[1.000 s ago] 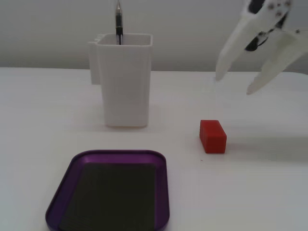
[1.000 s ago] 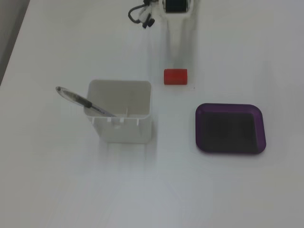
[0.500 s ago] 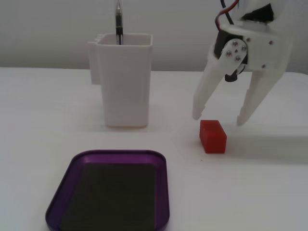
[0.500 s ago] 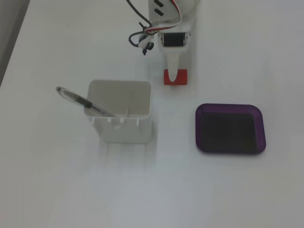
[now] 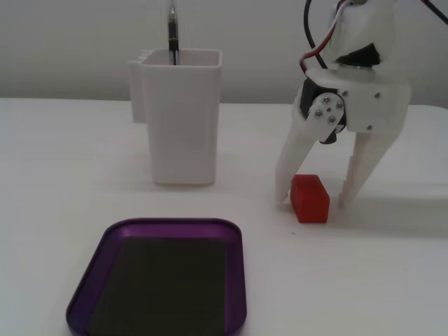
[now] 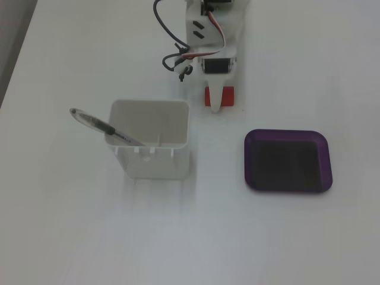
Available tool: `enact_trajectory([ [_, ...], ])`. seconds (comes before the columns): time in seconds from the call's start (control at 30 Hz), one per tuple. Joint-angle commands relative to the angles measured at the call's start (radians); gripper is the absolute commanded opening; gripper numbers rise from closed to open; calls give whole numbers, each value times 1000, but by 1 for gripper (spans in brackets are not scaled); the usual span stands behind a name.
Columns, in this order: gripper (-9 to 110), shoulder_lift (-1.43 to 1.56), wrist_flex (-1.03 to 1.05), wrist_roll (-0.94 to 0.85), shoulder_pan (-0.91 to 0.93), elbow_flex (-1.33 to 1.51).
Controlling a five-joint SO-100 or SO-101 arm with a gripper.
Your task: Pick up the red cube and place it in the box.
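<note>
Nearest the low fixed camera, the box (image 5: 161, 278) lies empty on the white desk (image 5: 63, 189), its dark floor bare. Beyond it and to the right in that view sits the red cube (image 5: 309, 198), flat on the desk and well apart from the box. The gripper (image 5: 316, 204) now straddles the cube: half a second ago its fingertips hung just above the block, and they have since dropped to desk level, one on each side. The jaws are spread apart, with a little daylight on either side of the cube, so nothing is gripped yet. This reads as the end of the descent; closing looks like the next call. Farther back stands a tall white container (image 5: 180, 115) holding a pen (image 6: 104, 127), off to the left and clear of the arm.
</note>
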Motion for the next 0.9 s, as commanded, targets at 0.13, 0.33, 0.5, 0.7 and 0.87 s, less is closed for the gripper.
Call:
enact_trajectory([
  [0.13, 6, -6, -23, -8, -5, -32],
  [0.33, -1, 48, 31, 2, -11, -86],
  [0.5, -1, 224, 164, 49, -114, -178],
  [0.7, 0, 356, 281, 137, -396, -310],
  [0.87, 0, 310, 146, 310, -460, -325],
])
